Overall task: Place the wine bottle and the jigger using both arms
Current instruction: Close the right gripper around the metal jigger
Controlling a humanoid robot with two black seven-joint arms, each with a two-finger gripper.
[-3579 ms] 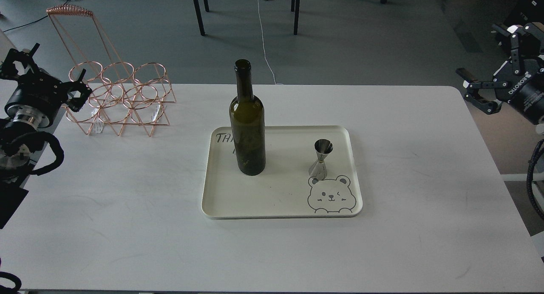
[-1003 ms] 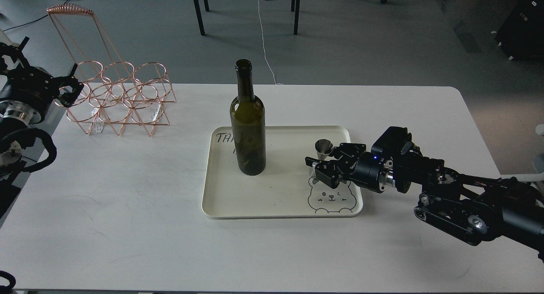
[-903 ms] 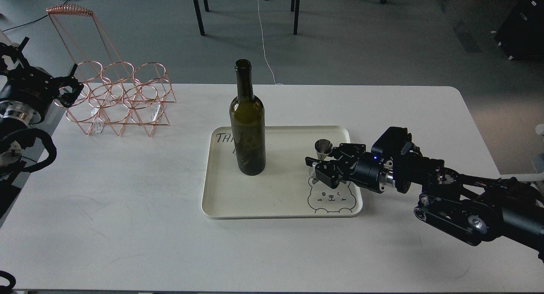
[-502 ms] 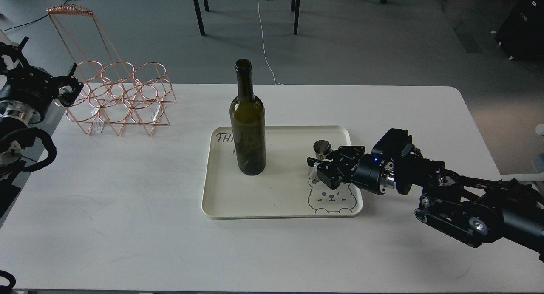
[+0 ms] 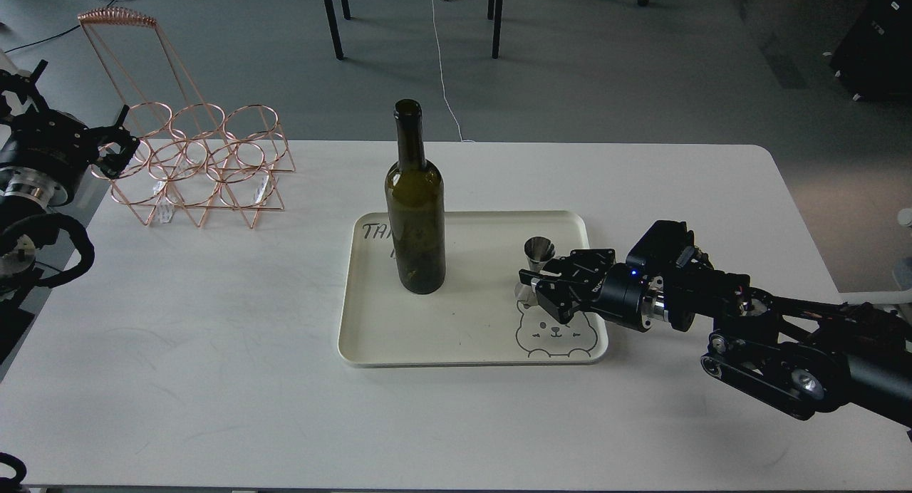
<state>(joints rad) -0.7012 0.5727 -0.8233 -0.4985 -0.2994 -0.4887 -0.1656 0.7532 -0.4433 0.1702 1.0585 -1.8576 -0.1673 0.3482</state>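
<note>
Wine bottle (image 5: 415,215) and jigger (image 5: 536,271) stand in tray (image 5: 456,354); right jaws grip jigger.

The dark green bottle (image 5: 415,211) stands upright on the tray's left; the silver jigger (image 5: 536,261) stands on its right.

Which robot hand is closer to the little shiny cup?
The right gripper is closer: its fingers are around the jigger on the tray. The left gripper is far off, beside the copper rack.

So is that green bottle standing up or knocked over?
Upright: the wine bottle stands on its base in the tray, neck pointing up, mouth uncorked.
</note>
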